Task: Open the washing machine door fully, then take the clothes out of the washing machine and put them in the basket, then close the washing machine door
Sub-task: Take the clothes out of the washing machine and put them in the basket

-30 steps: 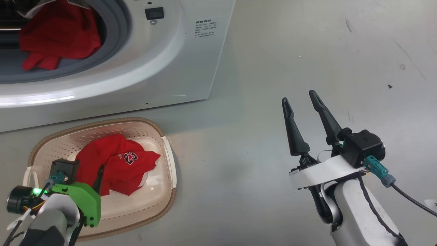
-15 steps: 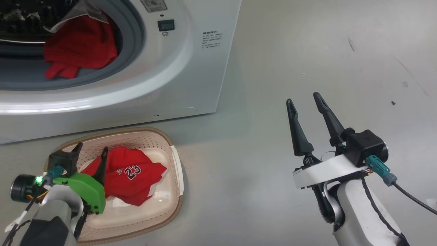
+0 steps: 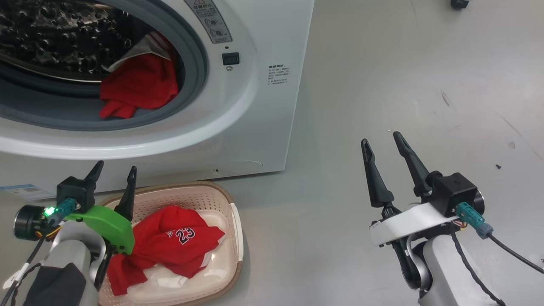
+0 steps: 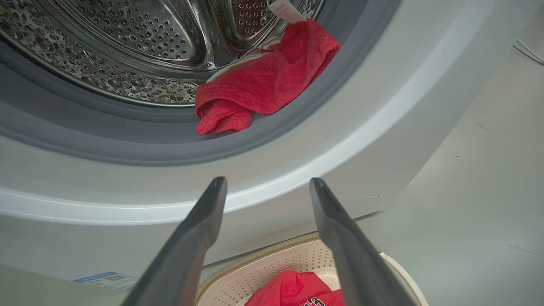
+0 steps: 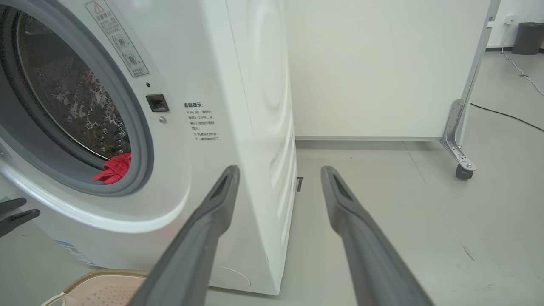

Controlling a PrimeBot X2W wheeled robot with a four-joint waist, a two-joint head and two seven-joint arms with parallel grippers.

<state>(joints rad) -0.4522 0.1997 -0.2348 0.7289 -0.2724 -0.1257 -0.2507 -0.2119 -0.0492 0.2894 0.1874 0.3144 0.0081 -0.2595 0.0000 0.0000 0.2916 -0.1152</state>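
– Beneath both pairs of jaws, what is the ground like?
– Smooth grey floor (image 3: pixel 382 85), scuffed in places. Ahead of the right gripper (image 3: pixel 381 138) stands a white partition (image 5: pixel 382 63) on a castor (image 5: pixel 463 171), with a cable (image 5: pixel 505 114) trailing past it.
– And the arms?
– The right gripper hovers over bare floor, fingers spread wide with nothing between them. The washing machine (image 3: pixel 263 106) is off to its left. The left gripper (image 3: pixel 117 166) is raised, equally wide and empty, pointing at the drum mouth.
– The clothes?
– One red jersey (image 4: pixel 263 85) lies on the grey gasket (image 4: pixel 127 144) ahead of the left jaws. A second jersey (image 3: pixel 170 242), numbered 23, sits in the basket (image 3: pixel 199 199) just below them.
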